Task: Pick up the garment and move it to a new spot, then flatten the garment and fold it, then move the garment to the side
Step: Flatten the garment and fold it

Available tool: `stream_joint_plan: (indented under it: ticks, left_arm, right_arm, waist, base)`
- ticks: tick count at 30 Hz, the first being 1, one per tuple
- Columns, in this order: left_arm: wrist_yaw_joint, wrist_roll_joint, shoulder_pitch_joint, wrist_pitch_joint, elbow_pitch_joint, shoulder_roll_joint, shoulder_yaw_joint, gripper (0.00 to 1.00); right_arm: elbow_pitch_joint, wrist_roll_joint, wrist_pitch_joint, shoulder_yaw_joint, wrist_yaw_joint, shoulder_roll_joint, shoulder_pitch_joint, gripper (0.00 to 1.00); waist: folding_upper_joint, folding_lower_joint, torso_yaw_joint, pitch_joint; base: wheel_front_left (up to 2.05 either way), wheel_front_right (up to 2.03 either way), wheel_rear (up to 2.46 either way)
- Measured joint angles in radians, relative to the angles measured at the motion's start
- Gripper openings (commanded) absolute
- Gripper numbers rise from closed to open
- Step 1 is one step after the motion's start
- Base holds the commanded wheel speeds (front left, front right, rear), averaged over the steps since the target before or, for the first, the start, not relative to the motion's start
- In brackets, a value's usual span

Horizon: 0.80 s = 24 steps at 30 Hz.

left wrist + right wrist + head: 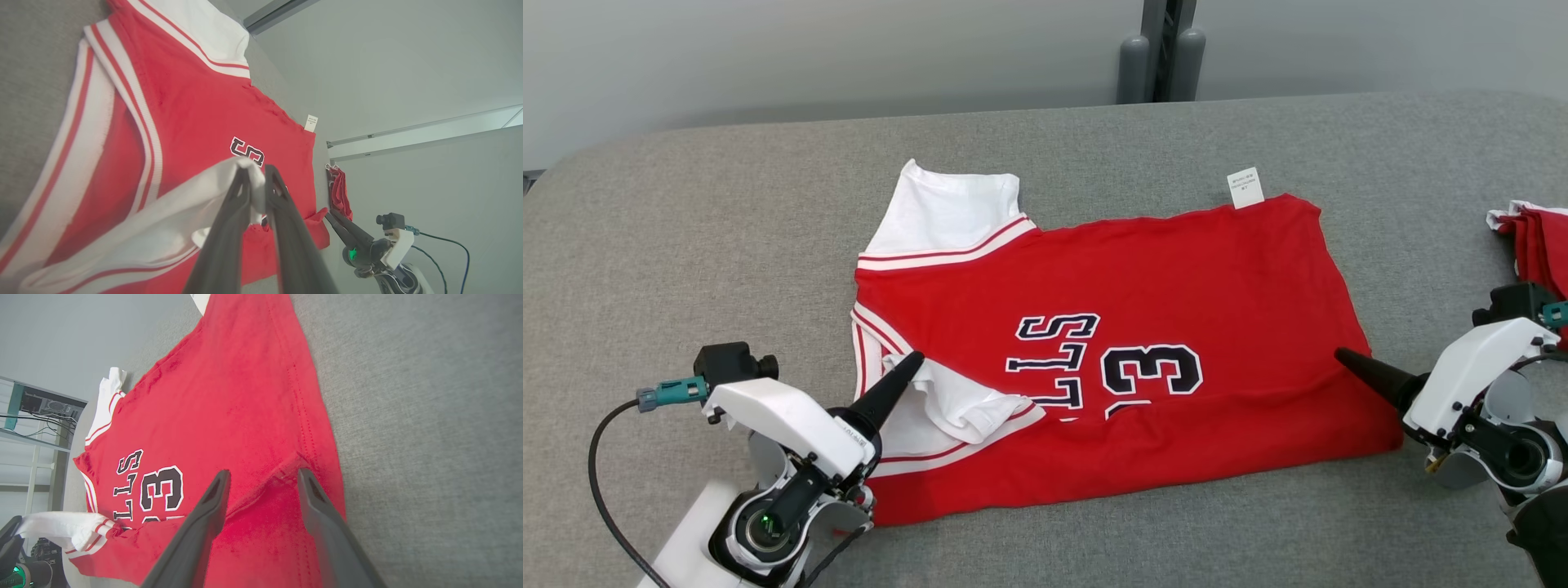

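Likely a robotics lab: a grey padded table [686,204] before a bare wall [768,49], an equipment rack [41,406] trailing cables.

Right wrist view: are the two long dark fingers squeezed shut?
No, the dark fingers stand wide apart over the red basketball jersey with white trim.

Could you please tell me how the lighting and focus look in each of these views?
Head view: soft, even light, the jersey sharp, with faint shadows. Left wrist view: the left gripper's fingers blur near the lens. Right wrist view: the right gripper's fingers are soft; the red looks oversaturated.
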State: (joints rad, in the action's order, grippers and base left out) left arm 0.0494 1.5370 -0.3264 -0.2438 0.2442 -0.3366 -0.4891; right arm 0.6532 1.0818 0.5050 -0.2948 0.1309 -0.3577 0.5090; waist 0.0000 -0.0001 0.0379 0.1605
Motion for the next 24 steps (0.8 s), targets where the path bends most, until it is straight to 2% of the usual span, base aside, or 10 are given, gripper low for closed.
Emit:
stream_joint_plan:
  ticks: [1, 2, 3, 9, 13, 17, 19, 24]
  left_arm:
    - [0.0, -0.005, -0.005, 0.01, 0.007, 0.005, 0.001, 0.88]
    - [0.001, -0.009, -0.009, 0.023, 0.016, 0.008, 0.005, 0.96]
    - [0.005, -0.012, -0.011, 0.036, 0.025, 0.012, 0.009, 1.0]
    - [0.006, -0.049, -0.02, 0.136, 0.065, 0.034, 0.038, 1.0]
    - [0.003, -0.078, -0.021, 0.253, 0.092, 0.054, 0.074, 1.0]
    - [0.0, -0.17, -0.017, 0.388, 0.097, 0.056, 0.082, 1.0]
    - [0.005, -0.207, -0.005, 0.453, 0.101, 0.058, 0.092, 1.0]
    - [0.035, -0.368, 0.046, 0.504, 0.089, 0.073, 0.167, 1.0]
  right_arm:
    - [-0.002, 0.001, -0.01, 0.003, 0.0, 0.003, 0.001, 1.0]
    - [-0.003, 0.002, -0.018, 0.006, 0.0, 0.004, 0.001, 1.0]
    - [-0.005, 0.002, -0.023, 0.007, 0.0, 0.004, 0.001, 1.0]
    - [-0.041, 0.002, -0.099, 0.016, 0.0, 0.003, -0.017, 1.0]
    - [-0.081, -0.051, -0.225, 0.016, 0.0, -0.012, -0.058, 1.0]
    - [-0.128, -0.14, -0.404, 0.032, 0.0, -0.02, -0.095, 1.0]
    - [-0.149, -0.22, -0.502, 0.034, 0.0, -0.024, -0.115, 1.0]
    - [-0.183, -0.416, -0.692, 0.079, 0.0, 0.001, -0.184, 1.0]
  waist:
    - [0.0, 0.0, -0.001, 0.001]
    - [0.0, 0.0, -0.001, 0.001]
    - [0.0, 0.0001, -0.001, 0.001]
    - [0.0, 0.0, 0.0, -0.006]
    - [0.0, 0.0, 0.001, -0.022]
    - [0.0, 0.0, 0.0, -0.039]
    - [0.0, 0.0001, -0.001, -0.05]
    - [0.0, 0.0, -0.006, -0.083]
  base:
    - [0.0, 0.0, 0.0]
    - [0.0, 0.0, 0.0]
    - [0.0, 0.0, 0.0]
    - [0.0, 0.0, 0.0]
    - [0.0, 0.0, 0.0]
    - [0.0, 0.0, 0.0]
    - [0.0, 0.0, 0.0]
    - [0.0, 0.0, 0.0]
